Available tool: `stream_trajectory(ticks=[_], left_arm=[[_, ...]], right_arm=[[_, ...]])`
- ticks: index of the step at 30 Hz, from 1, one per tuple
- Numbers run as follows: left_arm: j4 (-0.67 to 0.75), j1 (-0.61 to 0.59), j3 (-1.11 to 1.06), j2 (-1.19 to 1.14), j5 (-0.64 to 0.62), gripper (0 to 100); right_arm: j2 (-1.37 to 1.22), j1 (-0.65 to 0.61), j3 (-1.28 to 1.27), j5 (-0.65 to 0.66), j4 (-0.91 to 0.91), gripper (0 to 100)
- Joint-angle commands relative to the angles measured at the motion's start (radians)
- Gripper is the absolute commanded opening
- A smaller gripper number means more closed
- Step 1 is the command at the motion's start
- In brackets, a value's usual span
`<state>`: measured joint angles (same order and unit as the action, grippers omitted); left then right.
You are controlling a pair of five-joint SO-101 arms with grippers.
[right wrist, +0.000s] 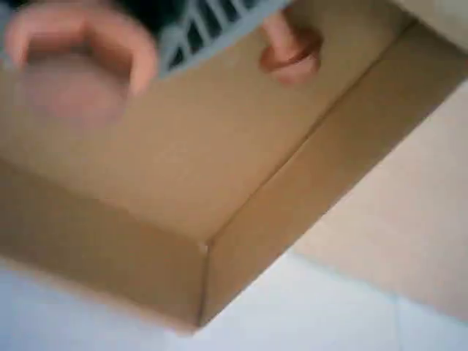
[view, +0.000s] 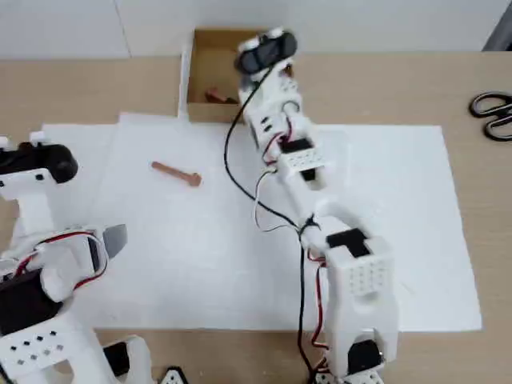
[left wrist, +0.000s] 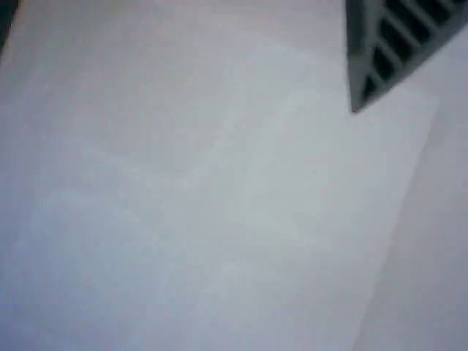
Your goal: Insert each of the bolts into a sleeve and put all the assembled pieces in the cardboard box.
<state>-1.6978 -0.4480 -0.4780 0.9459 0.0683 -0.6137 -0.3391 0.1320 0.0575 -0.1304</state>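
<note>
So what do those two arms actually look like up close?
Both are blocky white plastic shells with rows of small holes. The right arm has black motor blocks at its joints, with black, red and white cables looping alongside. The left arm is built the same, with red and white wires. The left gripper is grey, slotted plastic.

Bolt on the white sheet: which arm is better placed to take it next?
Left, probably: the left end effector hangs over the sheet, nearer the bolt, while the right end effector is over the box.
</note>
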Motion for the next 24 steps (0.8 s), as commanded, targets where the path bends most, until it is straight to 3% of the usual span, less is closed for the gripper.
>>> stream_trajectory(ticks=[1, 18, 24], left_arm=[[0.0, -0.002, 0.042, 0.017, 0.006, 30], [0.002, -0.002, 0.039, 0.017, 0.006, 30], [0.002, -0.002, 0.039, 0.017, 0.006, 30]], right_arm=[[-0.027, -0.001, 0.117, 0.014, -0.039, 0.5], [-0.186, -0.001, 0.187, 0.014, -0.039, 1.6], [-0.183, -0.001, 0.187, 0.014, -0.031, 23.7]])
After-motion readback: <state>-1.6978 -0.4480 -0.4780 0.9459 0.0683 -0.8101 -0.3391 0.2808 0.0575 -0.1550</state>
